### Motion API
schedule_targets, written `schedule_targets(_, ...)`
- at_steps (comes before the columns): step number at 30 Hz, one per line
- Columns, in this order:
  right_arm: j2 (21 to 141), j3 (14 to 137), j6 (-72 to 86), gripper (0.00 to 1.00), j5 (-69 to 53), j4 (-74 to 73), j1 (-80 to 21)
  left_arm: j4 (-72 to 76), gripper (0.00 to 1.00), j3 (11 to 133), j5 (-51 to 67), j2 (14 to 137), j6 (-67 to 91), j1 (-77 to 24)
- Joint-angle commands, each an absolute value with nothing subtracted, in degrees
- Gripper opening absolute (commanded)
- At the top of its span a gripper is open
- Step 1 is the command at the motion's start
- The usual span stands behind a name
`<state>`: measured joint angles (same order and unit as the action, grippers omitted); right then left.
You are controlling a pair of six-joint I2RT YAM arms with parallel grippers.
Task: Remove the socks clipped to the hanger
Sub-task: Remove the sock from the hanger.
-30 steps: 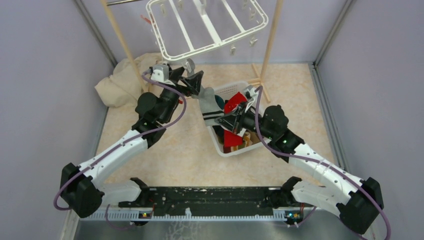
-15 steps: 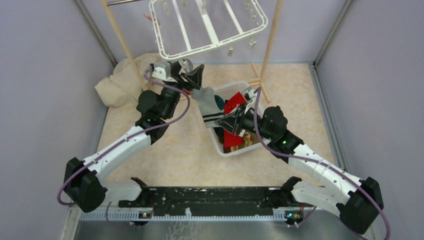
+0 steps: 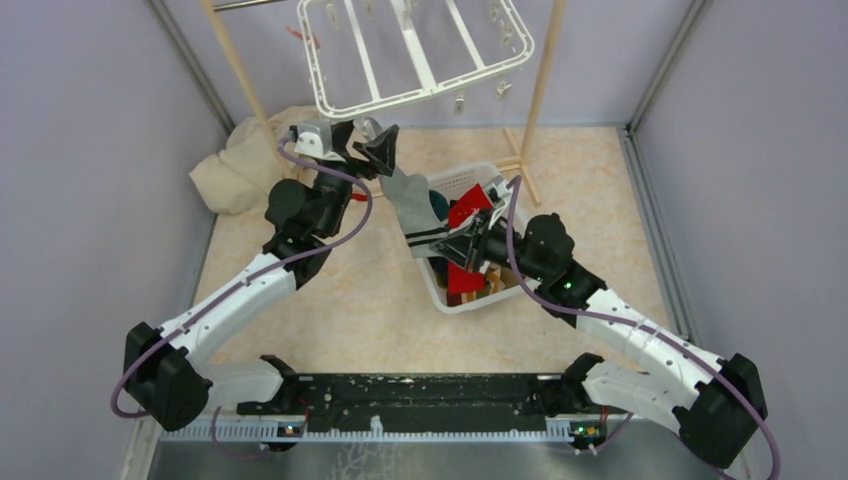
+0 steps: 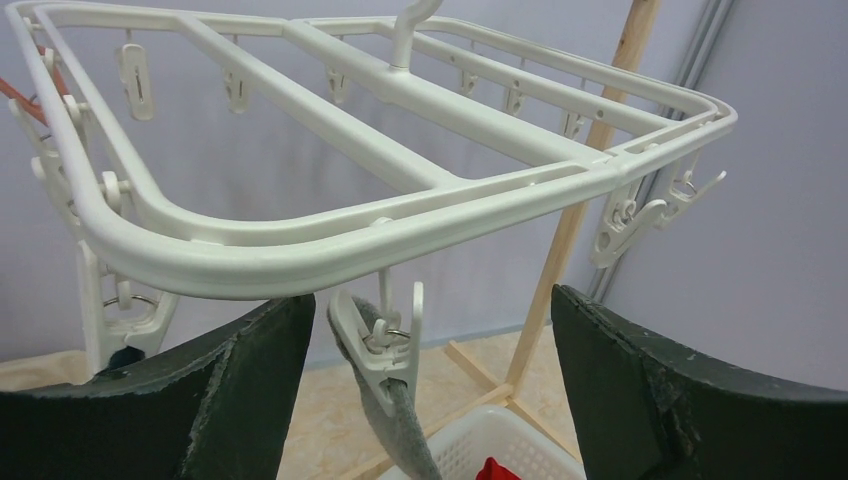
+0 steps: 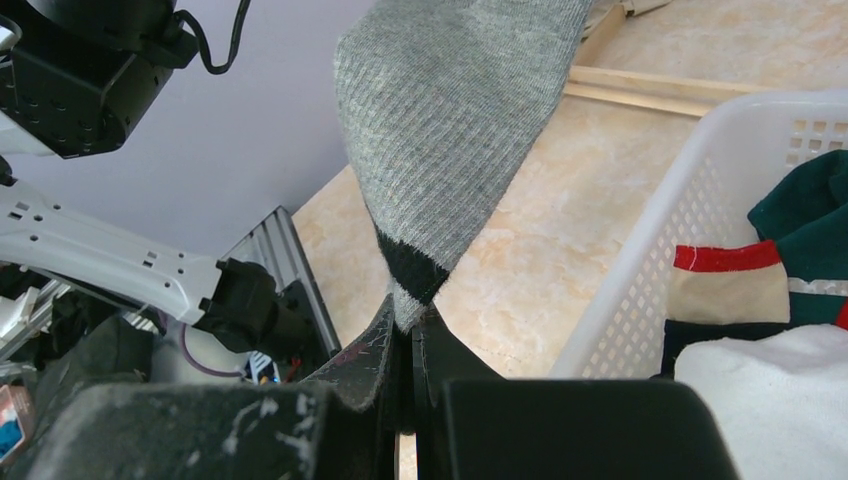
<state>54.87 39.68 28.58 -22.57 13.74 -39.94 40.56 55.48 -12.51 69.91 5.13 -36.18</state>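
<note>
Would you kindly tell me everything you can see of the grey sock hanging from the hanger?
The grey sock is ribbed knit with dark bands near its lower end. Its top is pinched in a white clip under the hanger; its lower end is clamped in the shut right gripper. It slants down taut towards the basket.

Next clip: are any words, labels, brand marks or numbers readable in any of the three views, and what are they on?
No text can be read in any view.
The white plastic rectangular hanger, the white perforated plastic basket and the grey ribbed sock with dark stripes show no lettering.
A small coloured patch at the lower left edge of the right wrist view may be a label, but it is too blurred to read.
</note>
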Motion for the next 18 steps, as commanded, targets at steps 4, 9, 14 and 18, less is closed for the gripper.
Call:
schedule_targets(4,54.58,39.51,28.68,0.00,-23.47,17.22,-39.53,39.11,0.94,57.09,-13.47,68.18,5.45,-35.03)
schedule_targets(9,54.67,39.29,28.76,0.00,-23.47,17.49,-39.54,37.62,0.95,58.05,-13.66,67.89,5.83,-34.84)
schedule_targets(14,54.93,39.12,28.88,0.00,-23.58,17.75,-39.62,38.25,0.94,57.13,-13.28,66.97,6.80,-34.42)
schedule_targets(18,55.02,38.94,29.02,0.00,-23.69,18.08,-39.60,38.88,0.91,57.66,-12.29,67.65,7.64,-33.88)
